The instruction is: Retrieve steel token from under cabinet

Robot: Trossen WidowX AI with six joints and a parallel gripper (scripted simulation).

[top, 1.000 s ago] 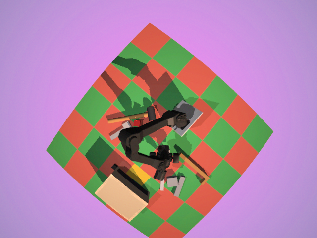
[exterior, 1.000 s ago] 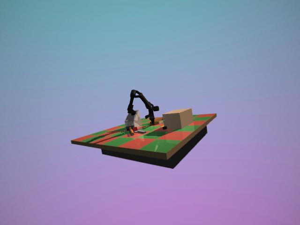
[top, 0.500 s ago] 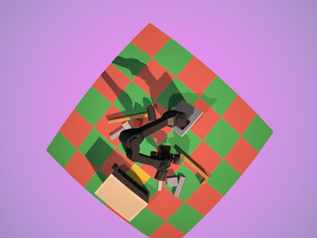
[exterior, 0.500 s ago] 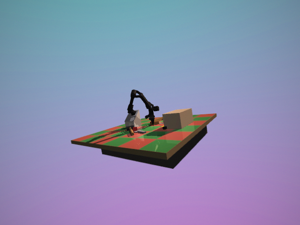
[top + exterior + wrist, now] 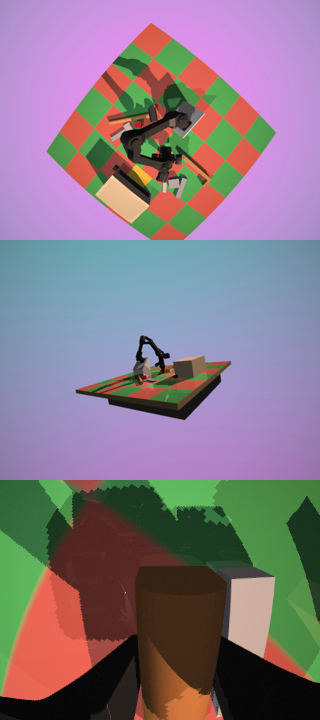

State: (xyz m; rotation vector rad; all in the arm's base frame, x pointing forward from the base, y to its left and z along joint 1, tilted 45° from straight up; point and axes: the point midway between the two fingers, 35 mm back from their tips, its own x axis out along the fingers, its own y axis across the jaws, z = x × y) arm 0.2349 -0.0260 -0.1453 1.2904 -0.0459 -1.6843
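The steel token is not visible in any view. The beige cabinet (image 5: 122, 198) (image 5: 183, 369) has a dark front strip. The yellow marked area (image 5: 140, 175) lies before that front. My gripper (image 5: 166, 158) (image 5: 163, 372) (image 5: 174, 643) points down beyond the marked area, low over the table. It is shut on an orange-brown round handle (image 5: 177, 625), whose near end faces the wrist camera. A pale strip (image 5: 164, 187) shows past my wrist; whether it joins the handle is hidden. A pale block (image 5: 251, 610) shows right of the handle in the wrist view.
An orange stick (image 5: 195, 167) with a bent end lies right of the gripper. A grey block (image 5: 173, 183) and a grey bar (image 5: 181, 187) lie near the pale strip. A red cube (image 5: 138, 124), another orange stick (image 5: 124, 119) and grey pieces (image 5: 118, 134) lie on the far side.
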